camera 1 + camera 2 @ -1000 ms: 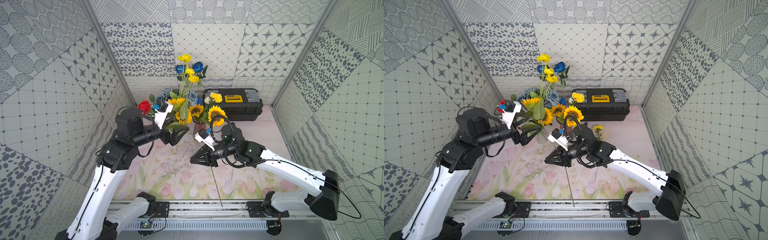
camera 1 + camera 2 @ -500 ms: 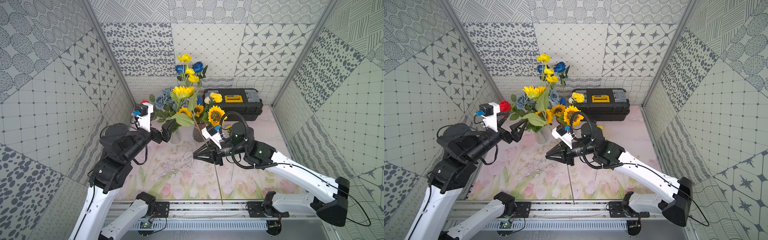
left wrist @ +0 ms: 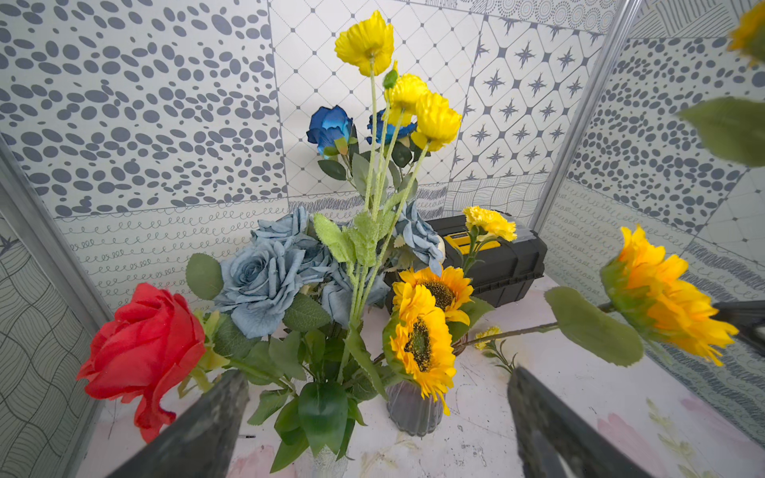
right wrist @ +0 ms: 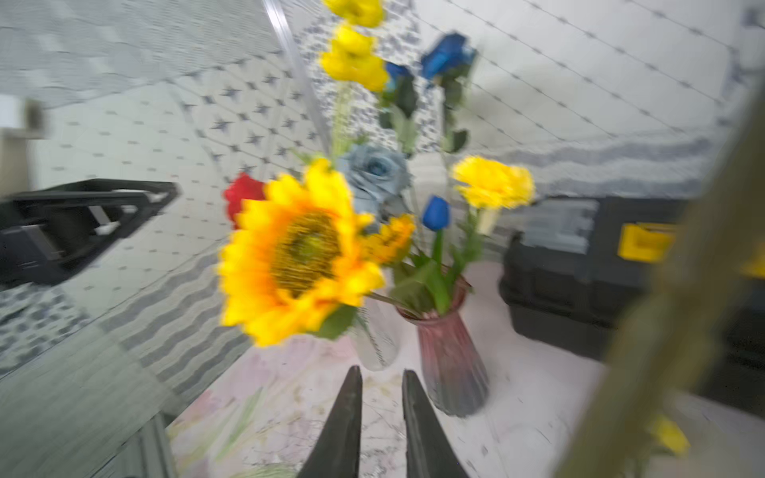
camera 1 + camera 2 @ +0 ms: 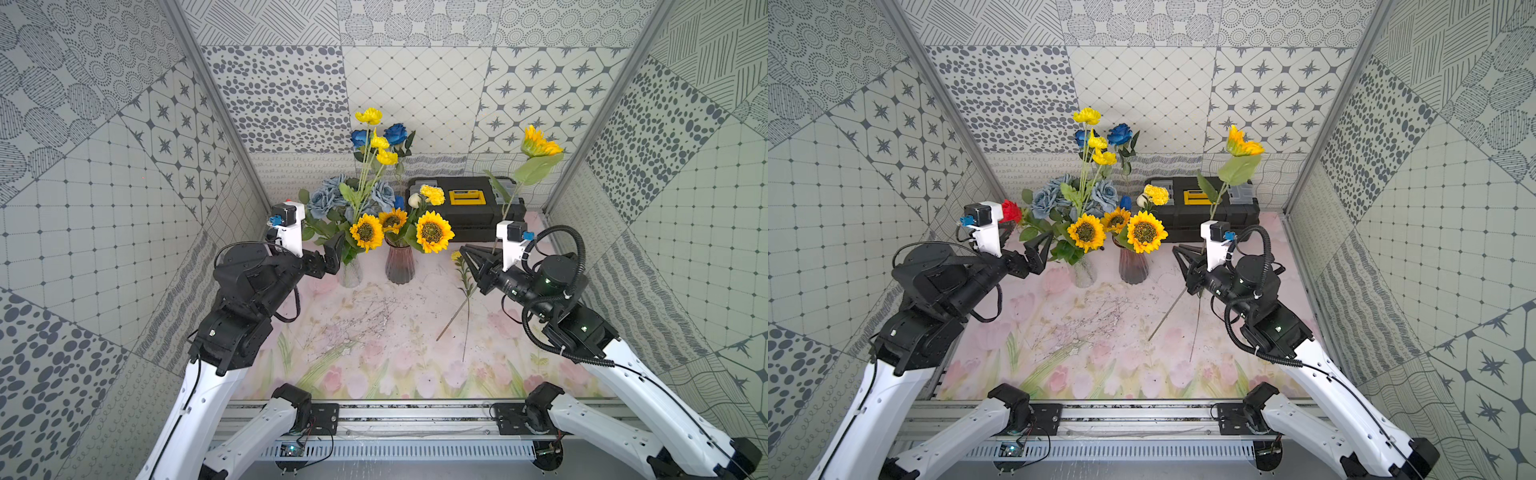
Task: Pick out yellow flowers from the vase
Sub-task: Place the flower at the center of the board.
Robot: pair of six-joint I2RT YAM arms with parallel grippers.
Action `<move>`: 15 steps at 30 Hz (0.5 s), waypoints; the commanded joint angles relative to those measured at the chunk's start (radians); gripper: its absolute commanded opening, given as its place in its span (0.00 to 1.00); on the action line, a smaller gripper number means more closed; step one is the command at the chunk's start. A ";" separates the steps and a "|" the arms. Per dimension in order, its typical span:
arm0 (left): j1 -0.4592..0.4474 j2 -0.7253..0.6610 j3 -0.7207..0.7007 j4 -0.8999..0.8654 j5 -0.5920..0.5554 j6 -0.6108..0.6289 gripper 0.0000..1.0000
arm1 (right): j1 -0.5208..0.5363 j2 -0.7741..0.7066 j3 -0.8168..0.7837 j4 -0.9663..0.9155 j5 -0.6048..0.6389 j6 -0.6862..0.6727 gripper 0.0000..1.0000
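My right gripper (image 5: 469, 255) is shut on the stem of a yellow sunflower (image 5: 540, 143), which stands up at the right, clear of the vases; its stem (image 4: 670, 331) blurs past the wrist camera. The clear vase (image 5: 351, 272) holds a tall yellow spray (image 5: 368, 115), a sunflower (image 5: 366, 231) and grey-blue roses (image 5: 328, 197). In the purple vase (image 5: 400, 264) are sunflowers (image 5: 434, 231) and a yellow carnation (image 5: 432, 194). My left gripper (image 5: 332, 257) stands wide open beside the clear vase, holding nothing (image 3: 376, 374).
A black and yellow toolbox (image 5: 465, 203) sits behind the vases at the back right. A small yellow flower (image 5: 457, 256) lies on the mat under the right gripper. A red rose (image 5: 1011, 211) leans out by the left wrist camera. Patterned walls close in on three sides.
The right arm swung from mid-table to the right, carrying the sunflower away from the vases and tipping it upright. The left arm drew back to the left with its jaws open.
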 commanded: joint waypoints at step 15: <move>-0.002 0.047 -0.061 0.114 -0.011 -0.019 0.98 | -0.176 0.309 -0.146 -0.311 -0.279 0.190 0.00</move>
